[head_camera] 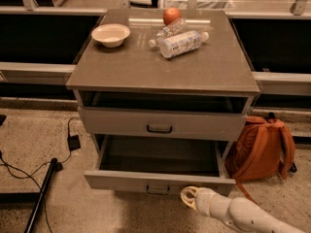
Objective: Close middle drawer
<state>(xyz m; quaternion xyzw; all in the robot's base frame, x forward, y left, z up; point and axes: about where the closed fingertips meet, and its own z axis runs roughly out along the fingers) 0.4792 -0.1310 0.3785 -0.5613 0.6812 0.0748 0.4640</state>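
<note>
Grey wood-look middle drawer: pulled far out of the bench, with its long pale tray open to view and its low, flat front facing the camera.
Handle: a small dark bar at the centre of the middle drawer's front.
Gripper: pale, at the end of a white arm that enters from the lower right. It sits just in front of the middle drawer's front, right of the handle. It is clenched; whether it touches the front cannot be told.
Top drawer: directly above the middle drawer, with a taller front, standing out a little.
Bench: its brown-grey top lies above the middle drawer.
Bowl: cream, on the bench, above the middle drawer's left half.
Plastic bottle: lying on its side on the bench, above the middle drawer's right half.
Orange-red fruit: just behind the bottle.
Backpack: orange, on the floor just right of the middle drawer.
Black adapter: on the floor left of the middle drawer, with its cable.
</note>
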